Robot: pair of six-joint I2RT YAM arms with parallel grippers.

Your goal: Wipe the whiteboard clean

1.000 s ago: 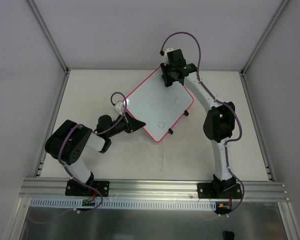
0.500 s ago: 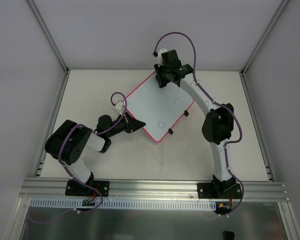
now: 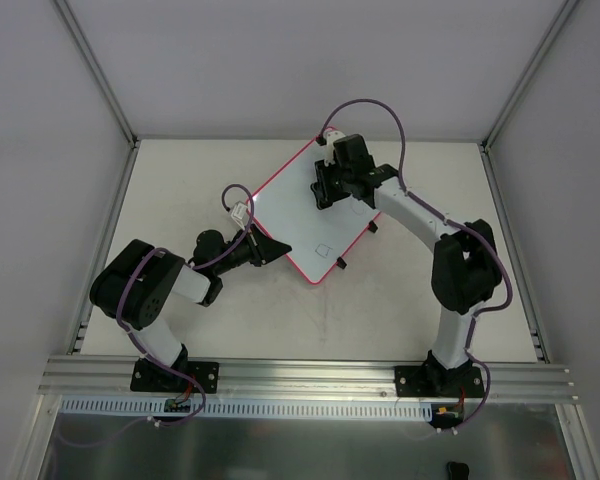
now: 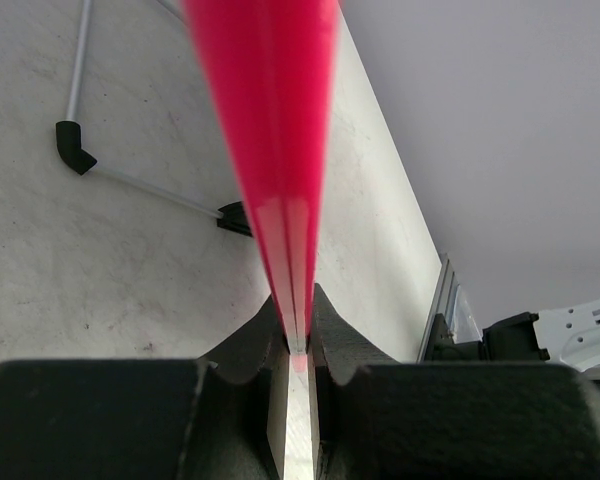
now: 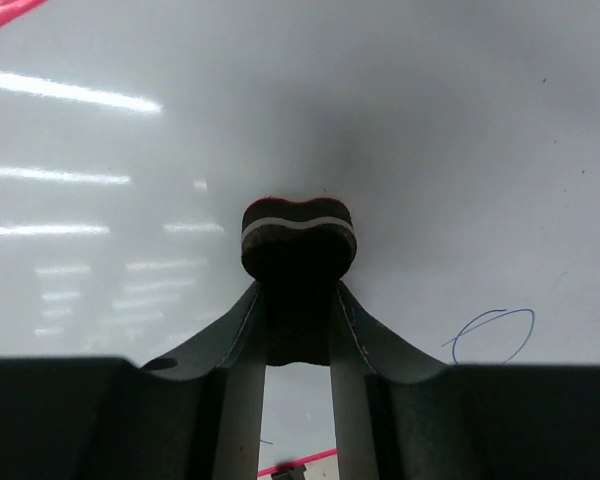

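— Where does the whiteboard (image 3: 315,210) lie?

— Propped up above the table (image 3: 230,320), turned at an angle, with one arm at either side of it. The left gripper (image 3: 270,247) meets it at its near-left edge, and the right gripper (image 3: 325,185) stands over its far part.

— What are the left fingers doing?

— They are closed tight on the pink-red frame. In the left wrist view the frame's edge (image 4: 270,120) runs straight out from between the two fingertips, pinched there with no gap showing on either side. The table's pale surface lies to the left of the fingers.

— And the right ones?

— They stand narrow, clamped on a small dark eraser (image 5: 298,235) with a white stripe through it. The block sticks out just beyond the fingertips, and its end appears to rest against the white surface (image 5: 430,120), where a soft shadow spreads around it.

— Are any pen marks to be seen?

— A blue loop (image 5: 493,335) lies to the right of the right fingers, back toward the wrist and apart from the eraser. A faint small square (image 3: 323,250) sits on the near part of the board, between the two grippers. Two black clips (image 3: 372,226) stick out from the board's right edge, under the right arm.
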